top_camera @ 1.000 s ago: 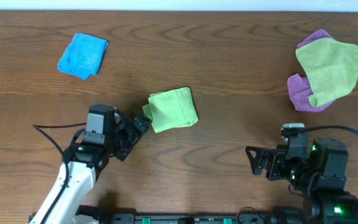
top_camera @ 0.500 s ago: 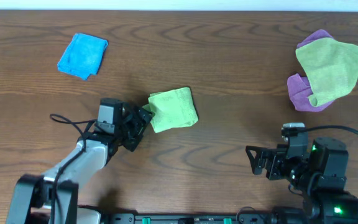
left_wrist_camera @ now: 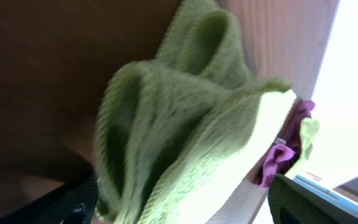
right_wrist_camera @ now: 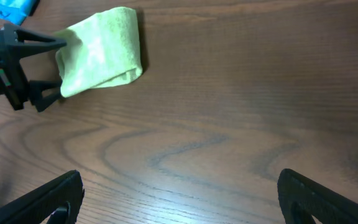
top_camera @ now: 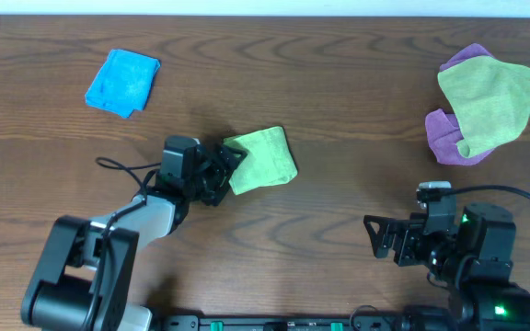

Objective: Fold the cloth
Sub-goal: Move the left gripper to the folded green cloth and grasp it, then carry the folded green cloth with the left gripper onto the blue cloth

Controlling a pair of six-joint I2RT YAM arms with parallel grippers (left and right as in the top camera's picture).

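The cloth (top_camera: 263, 159) is a bright lime-green towel lying folded into a small bundle at the table's middle. My left gripper (top_camera: 229, 171) is open, low at the cloth's left edge, with its fingers on either side of that edge. In the left wrist view the cloth (left_wrist_camera: 185, 124) fills the frame between the open fingers (left_wrist_camera: 185, 208). The cloth also shows in the right wrist view (right_wrist_camera: 101, 53), with the left gripper (right_wrist_camera: 39, 68) at its left edge. My right gripper (top_camera: 376, 239) is open and empty over bare wood at the front right (right_wrist_camera: 182, 199).
A bright blue cloth (top_camera: 122, 81) lies at the back left. A duller olive-green cloth (top_camera: 490, 101) lies over a purple cloth (top_camera: 444, 138) at the back right. The table is dark wood.
My left arm has moved right along the table until its open fingers reach the cloth's left edge. The cloth has shifted slightly right. The right arm has not moved.
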